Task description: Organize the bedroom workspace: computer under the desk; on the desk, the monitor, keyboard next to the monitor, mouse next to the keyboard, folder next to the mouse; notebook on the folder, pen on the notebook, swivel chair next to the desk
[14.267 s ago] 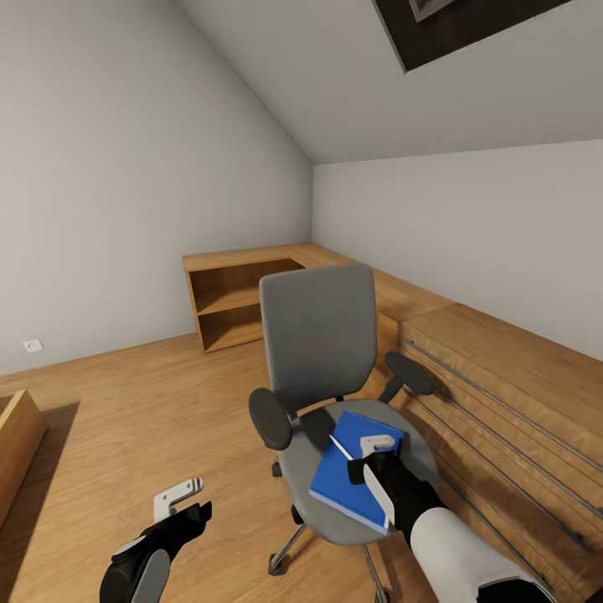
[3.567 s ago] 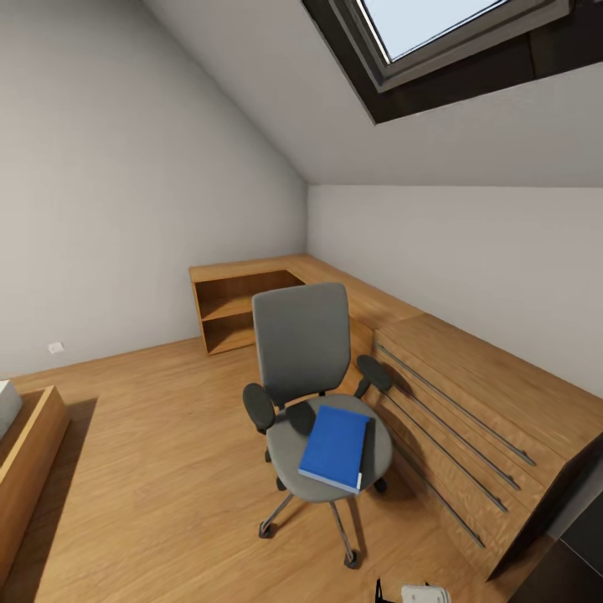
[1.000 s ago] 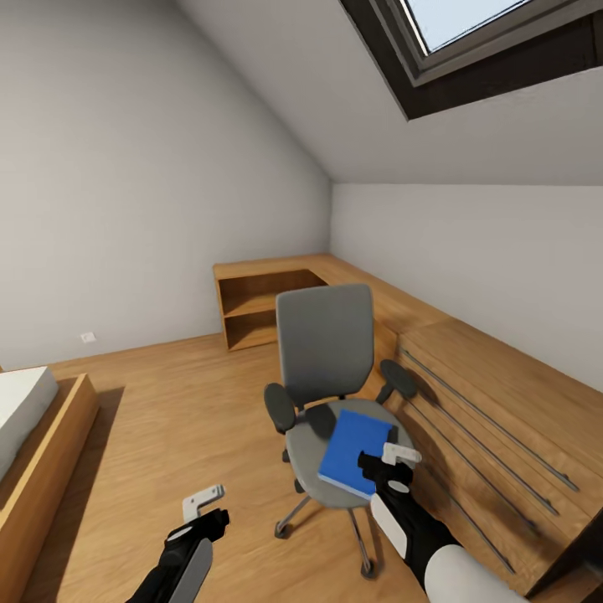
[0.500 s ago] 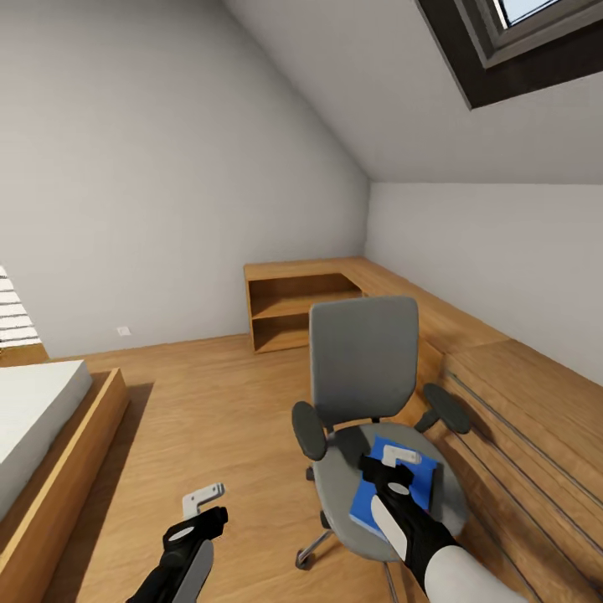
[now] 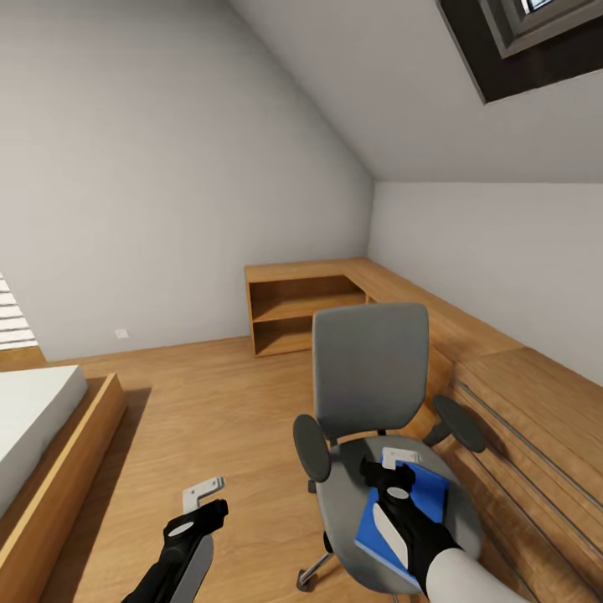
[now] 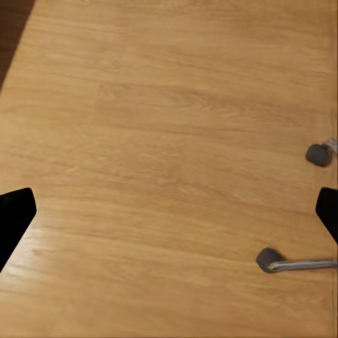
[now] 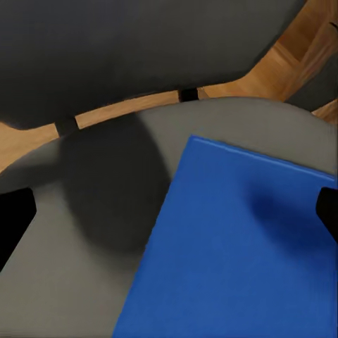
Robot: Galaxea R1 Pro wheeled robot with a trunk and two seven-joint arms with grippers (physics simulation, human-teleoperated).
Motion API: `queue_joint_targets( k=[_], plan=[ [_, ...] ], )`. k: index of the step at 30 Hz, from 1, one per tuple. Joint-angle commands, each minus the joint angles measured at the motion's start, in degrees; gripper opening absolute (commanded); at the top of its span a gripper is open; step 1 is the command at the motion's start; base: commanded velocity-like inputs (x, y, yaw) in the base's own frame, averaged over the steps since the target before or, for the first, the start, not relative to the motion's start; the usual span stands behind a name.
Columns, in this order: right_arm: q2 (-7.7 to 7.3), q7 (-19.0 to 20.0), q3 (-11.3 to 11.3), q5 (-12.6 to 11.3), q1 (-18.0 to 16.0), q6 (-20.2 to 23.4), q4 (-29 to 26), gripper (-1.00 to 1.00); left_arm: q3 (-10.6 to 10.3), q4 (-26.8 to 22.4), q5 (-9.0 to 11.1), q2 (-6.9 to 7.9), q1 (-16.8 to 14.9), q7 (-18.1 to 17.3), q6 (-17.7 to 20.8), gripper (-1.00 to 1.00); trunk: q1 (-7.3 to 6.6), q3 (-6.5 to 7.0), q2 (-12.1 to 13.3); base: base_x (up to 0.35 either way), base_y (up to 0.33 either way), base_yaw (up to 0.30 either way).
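1. Two arms appear in the head view: the left gripper point(image 5: 203, 494) hangs low over the wooden floor point(image 5: 209, 402), and the right gripper point(image 5: 394, 466) reaches over the seat of the swivel chair point(image 5: 368, 377).
2. Folder point(image 5: 419, 515): bright blue, lying flat on the grey seat toward the side nearest the low wooden cabinet point(image 5: 519, 402), partly covered by the right arm. In the right wrist view the folder point(image 7: 239, 246) lies on the seat below the fingertips, one corner pointing toward the gap under the backrest.
3. Right gripper: its dark fingertips point(image 7: 14, 218) show at opposite edges of the right wrist view, spread wide apart with nothing between them; the jaws are parted and grasp nothing. Contact with the folder cannot be told.
4. Left gripper: its fingertips point(image 6: 14, 222) likewise sit at the far edges of the left wrist view, spread apart over bare floor boards, empty.
5. Chair base: two black casters point(image 6: 267, 259) and a chrome leg point(image 6: 303, 265) show in the left wrist view, near the left gripper.
6. Swivel chair: upright, backrest toward the corner of the room, black armrests point(image 5: 311, 446) on both sides, standing just beside the cabinet front.
7. Surroundings: an open wooden shelf unit point(image 5: 306, 314) against the far wall, a bed point(image 5: 33, 419) with a wooden frame at the left, and a skylight point(image 5: 536, 33) in the sloped ceiling.
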Motion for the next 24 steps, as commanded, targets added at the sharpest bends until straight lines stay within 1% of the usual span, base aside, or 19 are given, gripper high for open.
queue_joint_targets(
  k=[1,2,7,9,10,12,15,20,24],
  plan=[
    [-0.07,-0.4,0.52,-0.4,-0.04,-0.13,0.05,1.0,-0.13,-0.21,0.43,0.04,-0.03,0.49,0.14,1.0,0.22,-0.25,-0.45,0.002,0.0,0.0],
    [-0.08,-0.47,0.55,-0.28,-0.04,-0.1,0.08,1.0,-0.13,-0.29,0.43,0.07,-0.03,0.52,0.13,1.0,0.44,-0.43,-0.85,0.001,0.0,0.0],
    [-0.01,-1.14,0.77,2.78,-0.19,0.86,-0.06,1.0,-0.12,-0.43,0.38,0.11,-0.03,0.64,0.17,1.0,1.54,-1.32,-2.86,0.0,0.0,0.0],
    [0.07,-1.65,0.78,3.91,-0.35,2.83,-0.06,1.0,-0.12,-0.45,0.38,0.11,-0.03,0.65,0.16,1.0,1.98,-1.68,-3.66,0.0,0.0,0.0],
    [0.02,-2.24,0.69,4.48,-0.92,6.75,-0.18,1.0,-0.12,-0.8,0.38,0.11,-0.03,0.66,0.18,1.0,2.2,-1.86,-4.06,0.0,0.0,0.0],
    [-0.05,-2.54,0.57,4.68,-1.39,9.37,-0.25,1.0,-0.12,-1.09,0.39,0.11,-0.03,0.66,0.19,1.0,2.64,-2.22,-4.86,0.0,0.0,0.0],
    [0.0,-2.74,0.44,4.7,-1.8,11.34,-0.12,1.0,-0.12,-1.35,0.4,0.12,-0.03,0.66,0.2,1.0,3.3,-2.76,-6.07,0.0,0.0,0.0],
    [0.2,-2.71,0.5,4.53,-1.79,11.12,0.01,1.0,-0.12,-1.31,0.38,0.19,-0.03,0.68,0.21,1.0,4.4,-3.66,-8.07,0.0,0.0,0.0],
    [0.23,-2.75,0.52,4.51,-1.76,9.52,0.03,1.0,-0.12,-1.38,0.38,0.2,-0.03,0.73,0.21,1.0,5.28,-4.37,-9.67,0.0,0.0,0.0]
  ],
)
